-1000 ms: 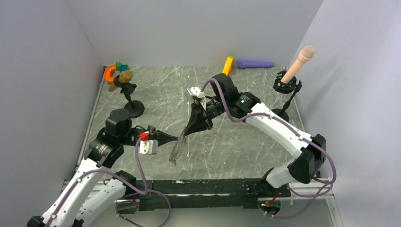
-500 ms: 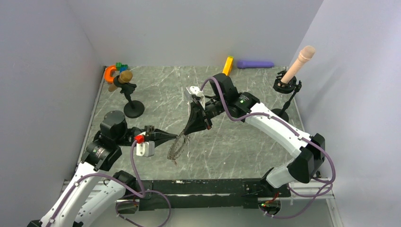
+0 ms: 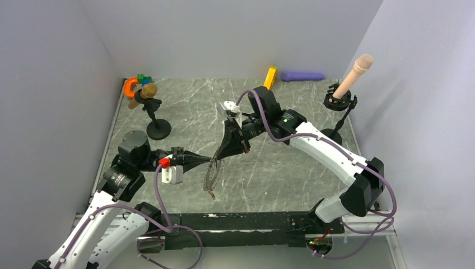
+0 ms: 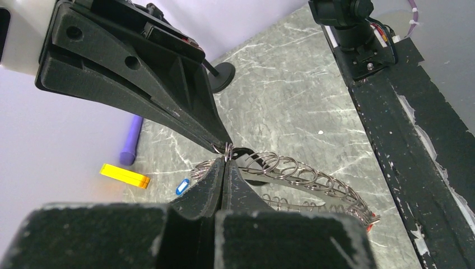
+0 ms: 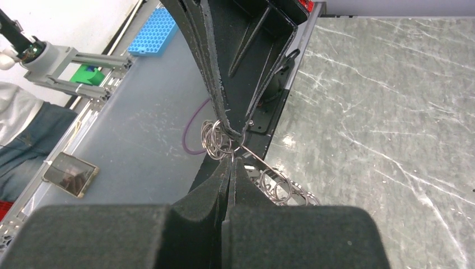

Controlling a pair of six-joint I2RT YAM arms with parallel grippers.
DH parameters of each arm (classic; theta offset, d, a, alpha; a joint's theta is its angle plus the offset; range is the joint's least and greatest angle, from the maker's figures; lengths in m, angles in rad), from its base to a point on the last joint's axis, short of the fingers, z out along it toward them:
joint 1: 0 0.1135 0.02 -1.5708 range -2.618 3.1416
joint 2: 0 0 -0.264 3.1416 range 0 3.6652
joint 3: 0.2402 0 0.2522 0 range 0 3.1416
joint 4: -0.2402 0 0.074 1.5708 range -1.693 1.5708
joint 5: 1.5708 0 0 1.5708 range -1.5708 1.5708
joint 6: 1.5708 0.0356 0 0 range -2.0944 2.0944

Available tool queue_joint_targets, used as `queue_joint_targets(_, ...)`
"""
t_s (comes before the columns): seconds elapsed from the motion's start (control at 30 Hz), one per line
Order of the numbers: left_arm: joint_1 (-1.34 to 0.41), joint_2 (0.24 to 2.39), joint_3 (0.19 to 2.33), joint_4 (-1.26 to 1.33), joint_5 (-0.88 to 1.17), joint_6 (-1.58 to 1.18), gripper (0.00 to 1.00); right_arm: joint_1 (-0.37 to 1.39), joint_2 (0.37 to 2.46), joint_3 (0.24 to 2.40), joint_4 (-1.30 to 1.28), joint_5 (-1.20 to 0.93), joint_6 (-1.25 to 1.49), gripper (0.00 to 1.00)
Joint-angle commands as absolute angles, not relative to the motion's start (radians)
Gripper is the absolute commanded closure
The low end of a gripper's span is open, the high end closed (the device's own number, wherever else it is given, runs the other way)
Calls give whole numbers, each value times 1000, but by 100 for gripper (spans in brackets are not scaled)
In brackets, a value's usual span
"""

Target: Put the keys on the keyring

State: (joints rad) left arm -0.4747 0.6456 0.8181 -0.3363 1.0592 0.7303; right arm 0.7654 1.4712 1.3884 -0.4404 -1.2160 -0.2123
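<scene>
I have both arms nose to nose. The left gripper point(image 3: 208, 163) and the right gripper point(image 3: 219, 156) are each pinched fully closed on the top of the keyring point(image 3: 212, 179). It hangs from them as a limp loop of wire coils, and I cannot tell whether its low end touches the table.

In the left wrist view the right gripper's black fingers crowd the space just above the keyring. Beyond the keyring lies the blue key point(image 4: 182, 186), and farther back are the yellow block point(image 3: 270, 78) and a purple cylinder point(image 3: 302, 75).

Well left of the keyring are a black stand point(image 3: 158, 129) and an orange horseshoe point(image 3: 130, 87). Well right of it, another stand holds a beige rod point(image 3: 358, 70).

The table point(image 3: 274, 179) is grey-green with a marble pattern, closed in by plain pale walls point(image 3: 224, 33).
</scene>
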Motion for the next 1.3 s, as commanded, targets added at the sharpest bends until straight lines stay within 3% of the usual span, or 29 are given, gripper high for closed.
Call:
queue_joint_targets(0.0,-479,652,816,-270,1089,724,100,769,1470,1389,-393,-1268,-177,100)
queue_joint_targets(1.27,-480,668,820,-398,983,747,100,762,1439,1432,-509,-1247,-291,100)
